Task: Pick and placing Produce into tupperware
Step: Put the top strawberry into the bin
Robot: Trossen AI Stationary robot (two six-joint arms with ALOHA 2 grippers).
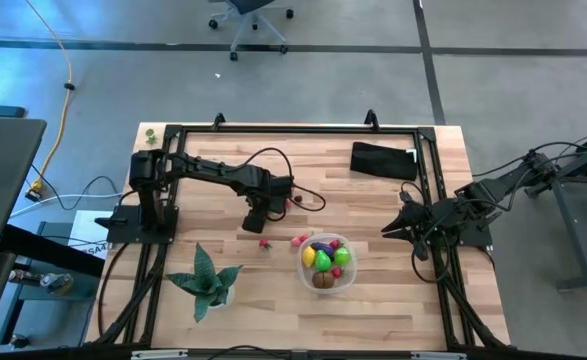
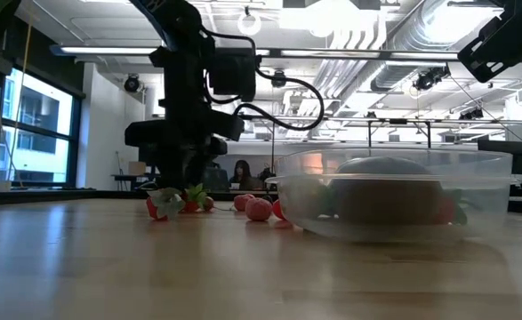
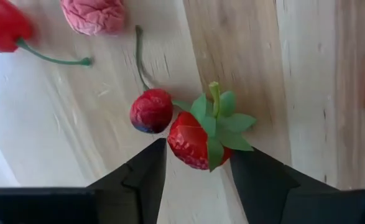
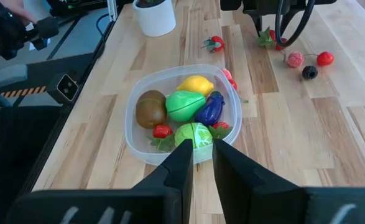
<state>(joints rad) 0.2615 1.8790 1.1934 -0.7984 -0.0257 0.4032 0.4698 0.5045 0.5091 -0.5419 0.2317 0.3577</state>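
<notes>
Left gripper (image 3: 194, 163) hangs open-jawed around a leafy strawberry (image 3: 198, 140), well off from the tupperware (image 1: 326, 284). Right gripper (image 4: 198, 155) waits beside that tupperware, fingers nearly closed, empty.

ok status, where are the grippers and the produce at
Left gripper open around a strawberry, cherry touching it. Right gripper idle beside the tupperware, already holding several pieces.
</notes>
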